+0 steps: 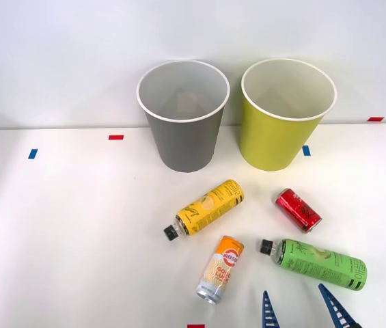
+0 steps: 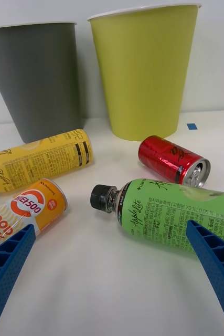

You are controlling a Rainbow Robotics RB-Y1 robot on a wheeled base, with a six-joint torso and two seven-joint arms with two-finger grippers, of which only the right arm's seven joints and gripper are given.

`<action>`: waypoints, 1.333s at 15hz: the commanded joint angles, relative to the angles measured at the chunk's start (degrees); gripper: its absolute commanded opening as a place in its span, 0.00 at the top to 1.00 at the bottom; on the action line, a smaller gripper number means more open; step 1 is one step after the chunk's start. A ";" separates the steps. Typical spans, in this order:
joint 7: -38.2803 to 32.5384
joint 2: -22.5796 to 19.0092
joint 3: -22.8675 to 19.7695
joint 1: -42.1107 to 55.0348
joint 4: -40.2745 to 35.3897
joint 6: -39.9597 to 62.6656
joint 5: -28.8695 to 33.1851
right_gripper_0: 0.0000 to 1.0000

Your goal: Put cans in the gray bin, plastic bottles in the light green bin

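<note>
Right gripper [image 1: 300,309] spread wide, grasping nothing. Green bottle [image 1: 321,264] lying flat just ahead of the jaws, long axis running crosswise to the fingers' reach, black cap [image 2: 102,198] between them. Orange-and-cream can [image 1: 221,269] just beside one finger.

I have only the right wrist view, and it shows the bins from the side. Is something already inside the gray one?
Observer: No. From the front view, the gray bin has nothing in its pale inside.
Operator: And the light green one?
Observer: The light green bin looks the same, no item inside.
Operator: Where does the yellow bottle's cap point?
Observer: The yellow bottle has its black cap toward the robot, away from the bins.
</note>
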 commanded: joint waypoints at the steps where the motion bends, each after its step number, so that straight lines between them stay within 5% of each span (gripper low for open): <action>1: 0.00 0.00 0.00 0.00 0.00 0.00 0.00 0.00; 11: 0.79 -0.53 -1.76 -1.05 3.25 -2.90 0.88 0.00; 15: 0.18 -7.38 -2.90 -1.14 -5.89 6.50 -0.44 0.00; 20: -6.24 -21.27 -5.45 -1.32 -20.39 23.11 -2.64 0.00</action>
